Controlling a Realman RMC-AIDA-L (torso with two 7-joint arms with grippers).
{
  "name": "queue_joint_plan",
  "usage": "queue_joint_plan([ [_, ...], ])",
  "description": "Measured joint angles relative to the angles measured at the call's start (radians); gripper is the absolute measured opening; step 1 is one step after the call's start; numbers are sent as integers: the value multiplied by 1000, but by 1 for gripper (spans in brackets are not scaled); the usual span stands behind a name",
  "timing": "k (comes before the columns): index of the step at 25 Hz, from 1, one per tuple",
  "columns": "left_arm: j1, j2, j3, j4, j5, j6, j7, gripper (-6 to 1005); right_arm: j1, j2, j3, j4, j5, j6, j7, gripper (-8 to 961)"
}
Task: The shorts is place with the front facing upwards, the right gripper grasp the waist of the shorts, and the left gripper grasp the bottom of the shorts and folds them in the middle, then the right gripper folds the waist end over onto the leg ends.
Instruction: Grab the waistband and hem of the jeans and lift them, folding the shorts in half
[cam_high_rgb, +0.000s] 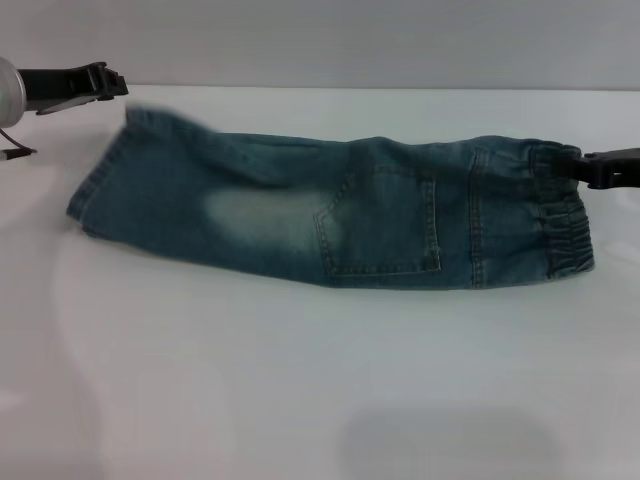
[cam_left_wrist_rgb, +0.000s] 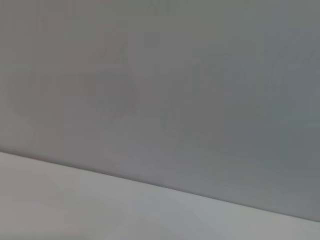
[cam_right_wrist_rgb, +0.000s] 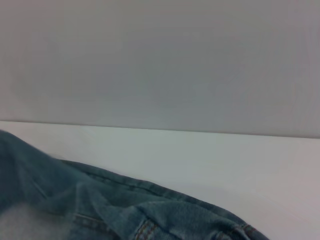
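Soft, even light, hazy focus.
The white table (cam_high_rgb: 300, 380) glares faintly; a dim shadow lies at 5 o'clock.

The white table (cam_high_rgb: 300, 380) is bare in front of the shorts (cam_high_rgb: 330, 215), giving wide room for approach from the near side. The shorts lie across the middle as a long, low band, folded lengthwise. A narrow strip of table stays open between the shorts and the grey back wall (cam_high_rgb: 350, 40). The left gripper (cam_high_rgb: 108, 82) occupies the far left corner, just beside the leg ends (cam_high_rgb: 105, 185). The right gripper (cam_high_rgb: 585, 168) blocks the right side at the waistband (cam_high_rgb: 562, 210)
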Motion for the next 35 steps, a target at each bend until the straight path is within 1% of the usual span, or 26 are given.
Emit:
queue_joint_plan([
  [3, 4, -8, 0, 4, 0, -20, 0, 135, 2, 0, 0, 0, 0, 0, 0, 4],
  [10, 10, -10, -7, 9, -3, -27, 1, 349, 5, 3, 0, -3, 4, 0, 0, 5],
  [17, 10, -20, -8, 10, -12, -40, 21, 590, 23, 1, 0, -2, 2, 7, 3, 29],
  [22, 9, -21, -9, 11, -24, -40, 27, 794, 35, 2, 0, -2, -36, 33, 26, 48],
  [23, 9, -21, -9, 11, -26, -40, 28, 798, 37, 4, 0, -1, -62, 67, 48, 52],
  [26, 9, -20, -9, 11, -28, -40, 28, 812, 38, 5, 0, 0, -83, 89, 58, 64],
  [31, 6, -19, -9, 11, -37, -43, 28, 821, 34, 6, -1, 0, -98, 114, 61, 266],
  [35, 2, -18, -9, 11, -38, -44, 28, 820, 28, 6, -2, 1, -128, 132, 74, 354],
])
